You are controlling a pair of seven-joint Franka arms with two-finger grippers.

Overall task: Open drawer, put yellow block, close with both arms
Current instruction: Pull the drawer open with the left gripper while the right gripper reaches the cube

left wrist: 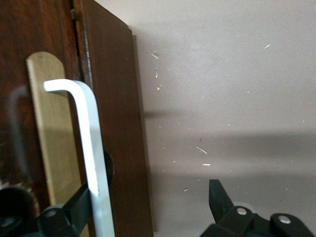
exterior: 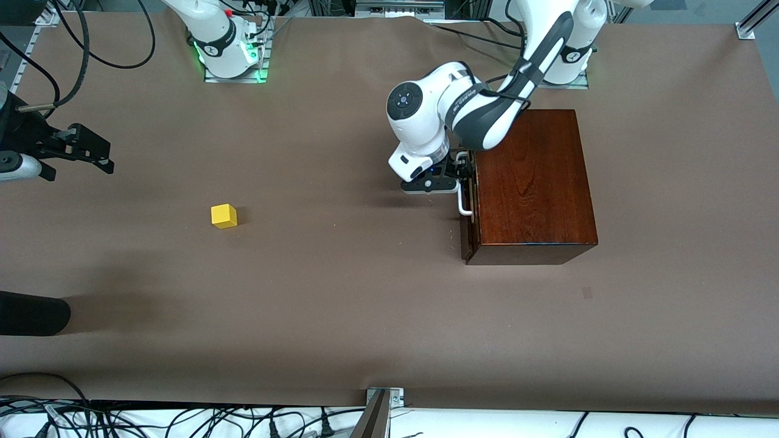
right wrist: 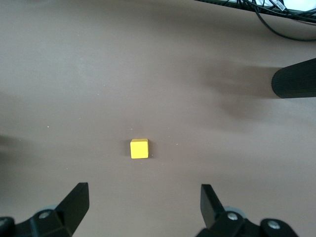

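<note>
The reddish-brown wooden box [exterior: 532, 182] stands toward the left arm's end of the table. Its drawer front [exterior: 467, 237] with the white bar handle [exterior: 464, 198] faces the right arm's end and sits close against the box. My left gripper [exterior: 464, 173] is at the handle. In the left wrist view it [left wrist: 145, 200] is open, with the handle [left wrist: 91, 148] between its fingers, close to one finger [left wrist: 69, 207]. The yellow block [exterior: 224, 216] lies on the table toward the right arm's end. My right gripper [exterior: 104, 155] is open and empty, up over the table with the block [right wrist: 139, 148] below it.
A black cylinder [exterior: 30, 313] juts in at the right arm's end, nearer the front camera than the block; it also shows in the right wrist view [right wrist: 296, 81]. Cables [exterior: 91, 42] lie by the right arm's base. Brown table cover [exterior: 341, 292] spreads between block and box.
</note>
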